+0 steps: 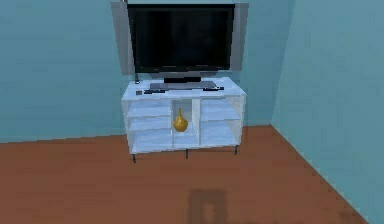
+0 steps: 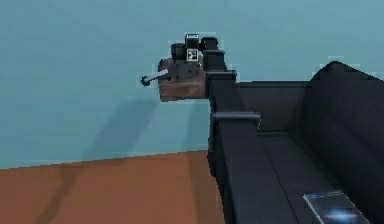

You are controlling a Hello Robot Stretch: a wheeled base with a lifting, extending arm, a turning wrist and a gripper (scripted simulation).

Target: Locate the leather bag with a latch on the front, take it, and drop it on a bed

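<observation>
Arm side view: arm [image 2: 222, 110] rose from bottom edge, w/ the two white marker squares [image 2: 190, 52] at its far end. Hand [image 2: 148, 78] sat just left of them, thin fingers pointing toward the view's left. A brown boxy bag [image 2: 182, 90] hung at the hand's far end, clear of floor & furniture, w/ teal wall [image 2: 70, 80] behind it, so the hand held the bag. Couldn't tell the finger setting from the pics. A latch couldn't be made out.

Dark sofa [image 2: 320, 130] ran along the view's right, beside the arm; a flat greyish thing [image 2: 335, 205] lay on its seat near bottom right. Wood floor [image 2: 110, 190] at lower left.

Fwd view: a white TV stand [image 1: 240, 120] stood against the wall, w/ a big black TV [image 1: 185, 38] on top & a couple of small flat dark items [image 1: 150, 91] by its base. A yellow-orange vase-like thing [image 1: 181, 121] was in the stand's middle compartment.
</observation>
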